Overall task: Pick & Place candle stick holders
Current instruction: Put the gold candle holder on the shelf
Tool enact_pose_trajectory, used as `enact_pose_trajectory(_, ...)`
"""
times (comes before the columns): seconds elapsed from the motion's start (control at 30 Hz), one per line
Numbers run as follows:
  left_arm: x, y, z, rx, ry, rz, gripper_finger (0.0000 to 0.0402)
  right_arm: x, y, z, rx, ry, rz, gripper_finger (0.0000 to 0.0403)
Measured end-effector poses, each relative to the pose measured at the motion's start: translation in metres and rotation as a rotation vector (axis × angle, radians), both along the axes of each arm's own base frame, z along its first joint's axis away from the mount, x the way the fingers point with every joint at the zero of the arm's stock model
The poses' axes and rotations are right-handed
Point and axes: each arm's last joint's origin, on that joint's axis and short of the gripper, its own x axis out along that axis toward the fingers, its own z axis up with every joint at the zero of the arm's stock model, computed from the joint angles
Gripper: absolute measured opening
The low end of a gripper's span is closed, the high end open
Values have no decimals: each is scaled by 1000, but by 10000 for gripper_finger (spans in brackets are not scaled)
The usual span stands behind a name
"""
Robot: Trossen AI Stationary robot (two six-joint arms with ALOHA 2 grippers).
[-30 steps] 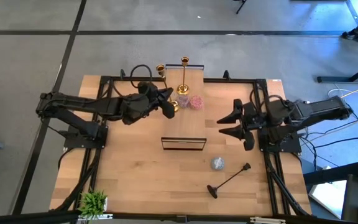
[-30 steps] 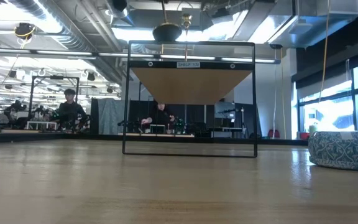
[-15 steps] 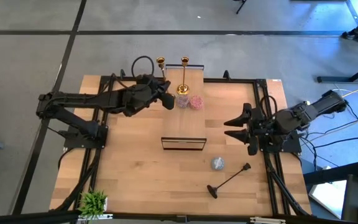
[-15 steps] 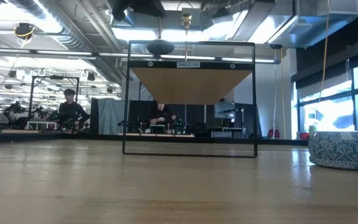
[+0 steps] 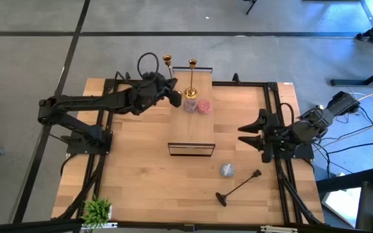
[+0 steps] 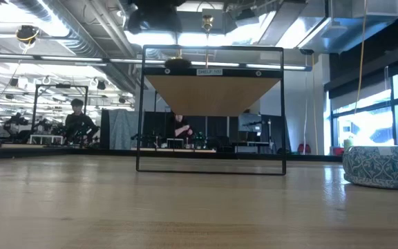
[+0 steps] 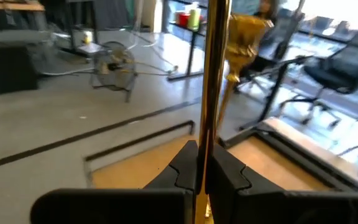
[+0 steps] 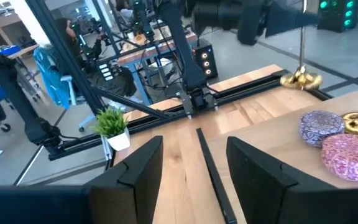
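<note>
Left hand (image 5: 173, 97) moved farther back, clamped on thin shiny gold stem (image 7: 213, 93)

Potted plant (image 5: 98, 210) at table (image 5: 141, 181) corner.

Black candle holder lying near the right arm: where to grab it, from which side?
Grip the black candle holder mid-stem, coming straight down, fingers across the stem. It lies flat and diagonal on the table; the stem is thin and clear of the blue tin.

The left arm reaches across the table's far side, its gripper (image 5: 173, 97) clamped on a thin gold stem (image 7: 211, 93). The right gripper (image 5: 250, 134) hovers at the right edge, fingers (image 8: 143, 165) apart.
</note>
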Motion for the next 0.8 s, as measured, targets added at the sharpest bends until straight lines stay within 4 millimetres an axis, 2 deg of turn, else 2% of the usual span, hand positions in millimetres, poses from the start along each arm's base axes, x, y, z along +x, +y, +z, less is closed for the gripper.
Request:
enact_pose_trajectory(0.1, 0, 1, -16, -3, -69, -10, 10, -1, -1, 0, -3, -1, -10, 181)
enact_pose_trajectory(0.2, -1, 0, -29, 22, -31, 4, 10, -1, -1, 0, -5, 3, -10, 181)
enact_pose_trajectory(0.5, -8, 15, -29, 12, -15, -39, 10, 0, -4, -1, 4, 11, -39, 181)
enact_pose_trajectory(0.8, -8, 11, -37, -46, 37, -65, 10, 0, -5, -1, 7, 11, -46, 181)
